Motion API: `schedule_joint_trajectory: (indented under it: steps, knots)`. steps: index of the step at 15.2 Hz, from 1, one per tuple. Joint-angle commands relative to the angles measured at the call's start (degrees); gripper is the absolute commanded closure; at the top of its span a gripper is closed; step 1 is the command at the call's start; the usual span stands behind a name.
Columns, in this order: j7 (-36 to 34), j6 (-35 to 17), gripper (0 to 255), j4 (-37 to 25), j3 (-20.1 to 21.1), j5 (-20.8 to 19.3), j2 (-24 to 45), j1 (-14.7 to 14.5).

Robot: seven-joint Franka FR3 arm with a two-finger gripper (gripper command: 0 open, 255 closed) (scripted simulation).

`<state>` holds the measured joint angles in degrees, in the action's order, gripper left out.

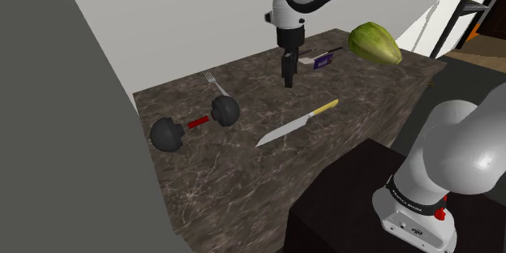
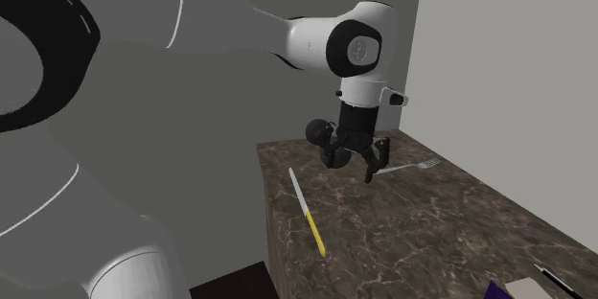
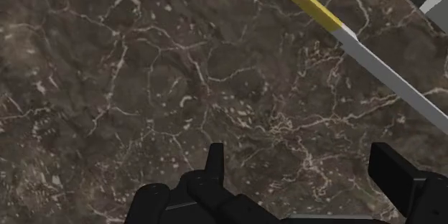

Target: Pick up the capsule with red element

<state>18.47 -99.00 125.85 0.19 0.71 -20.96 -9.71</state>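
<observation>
The capsule (image 1: 195, 122), two black balls joined by a red bar, lies on the desk (image 1: 243, 186) off the blade tip of the knife (image 1: 296, 123). The jaws hang spread and empty, seemingly just beyond the knife's yellow handle, presumably kept wide for the grasp.

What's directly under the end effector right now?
Bare brown marble tabletop; the yellow-handled knife lies beside. The open end effector itself hides a small patch.
</observation>
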Motion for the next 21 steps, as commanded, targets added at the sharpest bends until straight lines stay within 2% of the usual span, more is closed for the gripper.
schedule_joint_trajectory:
  steps: [1, 11, 21]
  knots:
    - [2.6, -1.1, 0, -3.2, 0.6, 0.1, 3.9, -1.2]
    - [13.1, -4.1, 0, -18.3, 5.2, -0.5, 20.2, -6.8]
    - [21.9, -4.0, 0, -33.9, 10.9, -3.5, 34.1, -12.6]
